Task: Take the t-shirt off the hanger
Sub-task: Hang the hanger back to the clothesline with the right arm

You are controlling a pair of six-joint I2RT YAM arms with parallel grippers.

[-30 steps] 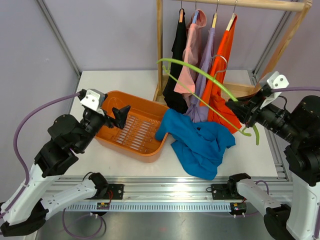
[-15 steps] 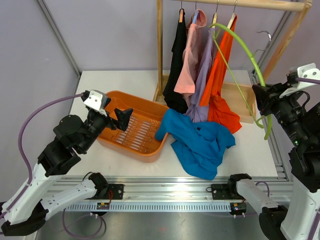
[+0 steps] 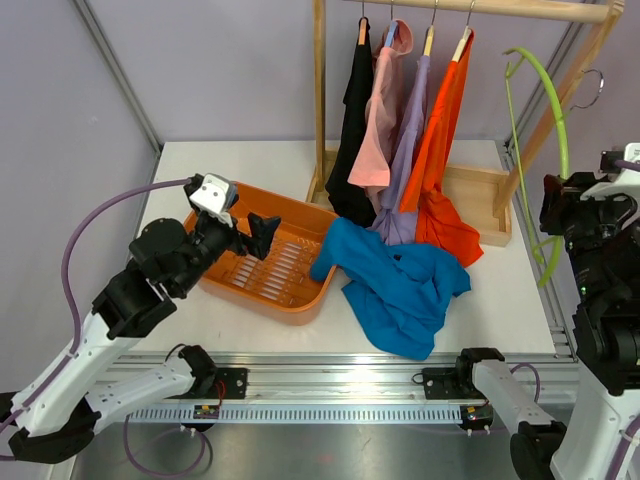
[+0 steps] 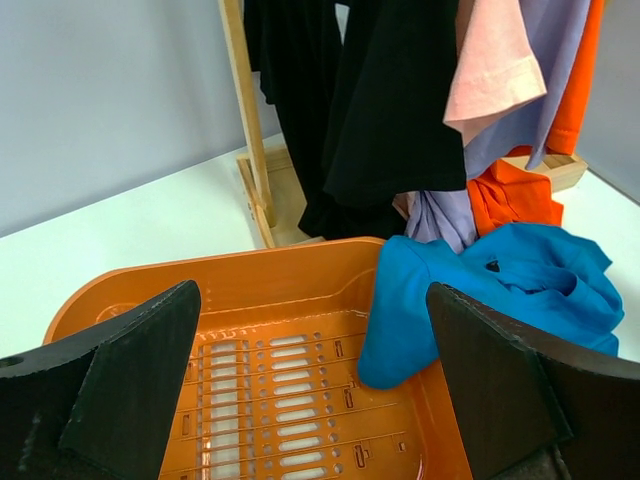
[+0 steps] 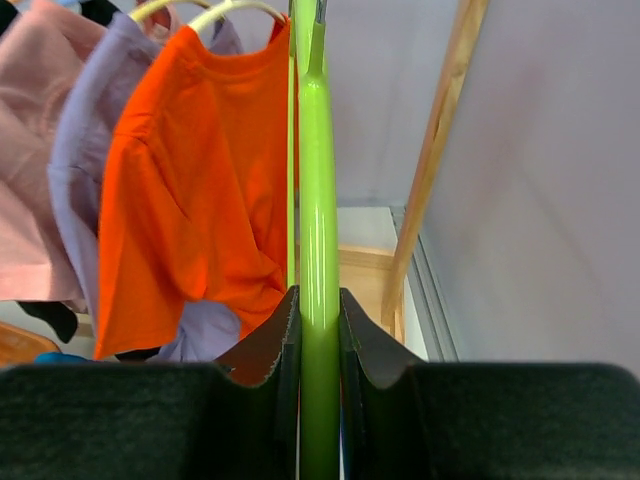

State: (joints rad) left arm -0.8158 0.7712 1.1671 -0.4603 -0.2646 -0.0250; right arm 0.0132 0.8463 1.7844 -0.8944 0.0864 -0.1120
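The blue cotton t-shirt (image 3: 400,285) is seen lying crumpled on the white table (image 3: 240,165), just in front of the base of the wooden clothes rack (image 3: 319,100). No part of it is threaded on anything. The lime-green plastic hanger (image 3: 563,130) is held bare and upright to the right of the rack, close to its slanted post. It is pinched between the fingers of the right gripper (image 5: 318,315), which are pressed against its bar on both sides.

The removal itself is therefore judged complete. At most, the bare hanger is left to be set down or hung up.

To the left of the rack, an orange slotted plastic basket (image 3: 300,212) is placed, and one edge of the shirt is draped over its nearest corner. The left gripper (image 3: 262,232) is held above this basket with its fingers spread wide and nothing between them.

Four garments, black, pink, lilac and orange, are hung from the rack's rail. These and the slanted post are judged the likeliest things to be snagged if the hanger is carried back toward the rack.
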